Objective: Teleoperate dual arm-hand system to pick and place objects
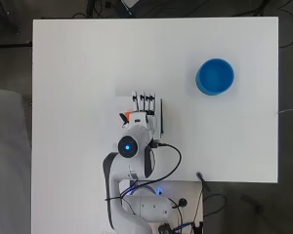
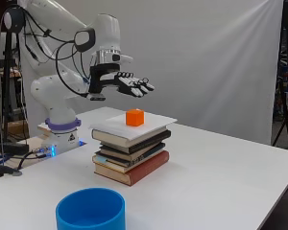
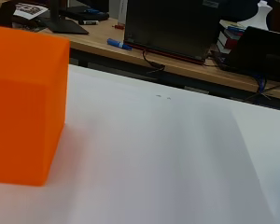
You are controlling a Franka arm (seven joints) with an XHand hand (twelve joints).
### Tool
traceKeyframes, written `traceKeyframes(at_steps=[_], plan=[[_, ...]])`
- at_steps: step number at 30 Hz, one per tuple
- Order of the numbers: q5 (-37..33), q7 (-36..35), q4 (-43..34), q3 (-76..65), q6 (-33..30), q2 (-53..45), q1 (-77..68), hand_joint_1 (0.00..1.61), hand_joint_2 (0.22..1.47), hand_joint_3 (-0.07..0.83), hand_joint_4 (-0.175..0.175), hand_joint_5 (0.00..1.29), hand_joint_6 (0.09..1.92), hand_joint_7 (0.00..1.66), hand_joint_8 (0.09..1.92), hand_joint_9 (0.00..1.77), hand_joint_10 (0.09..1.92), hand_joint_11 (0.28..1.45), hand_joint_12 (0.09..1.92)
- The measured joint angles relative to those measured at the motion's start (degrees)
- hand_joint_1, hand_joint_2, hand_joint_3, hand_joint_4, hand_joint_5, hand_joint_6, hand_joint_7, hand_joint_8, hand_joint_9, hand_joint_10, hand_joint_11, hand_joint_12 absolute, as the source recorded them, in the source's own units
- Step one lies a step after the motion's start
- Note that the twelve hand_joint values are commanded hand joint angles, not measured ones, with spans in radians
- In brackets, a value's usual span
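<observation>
My black and white hand (image 2: 132, 85) hangs above the stack of books (image 2: 130, 154), palm down, fingers straight and spread a little, holding nothing. My white arm (image 2: 102, 36) bends over from its base at the table's edge and carries the wrist level.

The small orange cube (image 2: 135, 117) sits on the white sheet (image 2: 151, 124) that tops the stack, below my fingers and apart from them. The side view shows that gap plainly. From overhead my arm covers nearly all of the cube (image 1: 128, 115), leaving only an orange sliver beside my hand (image 1: 144, 105). The wrist view shows one cube (image 3: 25, 105) corner close up on the sheet.

The round blue plastic bowl (image 1: 215, 76) stands on the white table (image 1: 78, 73), well apart from the stack.
</observation>
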State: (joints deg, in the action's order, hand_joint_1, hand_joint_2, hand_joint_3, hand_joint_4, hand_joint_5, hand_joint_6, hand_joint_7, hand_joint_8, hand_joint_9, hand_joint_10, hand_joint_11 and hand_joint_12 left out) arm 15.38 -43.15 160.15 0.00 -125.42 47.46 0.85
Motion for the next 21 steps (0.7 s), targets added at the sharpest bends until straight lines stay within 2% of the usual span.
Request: traceKeyframes(at_steps=[4,9,13,16,18,19,20,21], plan=[[0.3,-4.8,1.4,-0.5,0.1,0.3,-0.3,0.00,0.88,-0.014,0.055,0.31,0.09,0.45,0.09,0.59,0.09,0.56,0.09],[-1.2,-7.3,0.7,-1.0,5.6,-0.5,-0.4,0.00,0.87,-0.011,0.036,0.28,0.09,0.41,0.09,0.55,0.09,0.54,0.09],[-2.9,-2.7,-1.2,-0.2,11.0,-5.1,0.0,0.00,0.86,-0.012,0.028,0.20,0.09,0.34,0.09,0.48,0.09,0.53,0.09],[-3.4,1.0,-1.7,0.4,12.3,-8.1,0.0,0.00,0.85,-0.011,0.040,0.19,0.09,0.32,0.09,0.46,0.09,0.52,0.09],[-3.5,0.8,-2.1,0.9,12.9,-8.5,-0.1,0.00,0.84,-0.011,0.046,0.18,0.09,0.32,0.09,0.45,0.09,0.51,0.09],[-3.6,0.3,-2.3,1.2,13.3,-8.5,-0.2,0.11,0.95,-0.002,0.069,0.33,0.09,0.47,0.09,0.58,0.09,0.58,0.09],[-3.7,-0.3,-2.6,1.6,13.8,-8.5,-0.3,0.38,1.11,-0.030,0.111,0.46,0.56,0.64,0.12,0.76,0.11,0.69,0.09],[-4.1,-0.9,-2.8,2.0,14.1,-8.3,-0.4,0.69,1.21,-0.038,0.058,0.59,0.91,0.66,0.71,0.85,0.75,0.75,0.59]])
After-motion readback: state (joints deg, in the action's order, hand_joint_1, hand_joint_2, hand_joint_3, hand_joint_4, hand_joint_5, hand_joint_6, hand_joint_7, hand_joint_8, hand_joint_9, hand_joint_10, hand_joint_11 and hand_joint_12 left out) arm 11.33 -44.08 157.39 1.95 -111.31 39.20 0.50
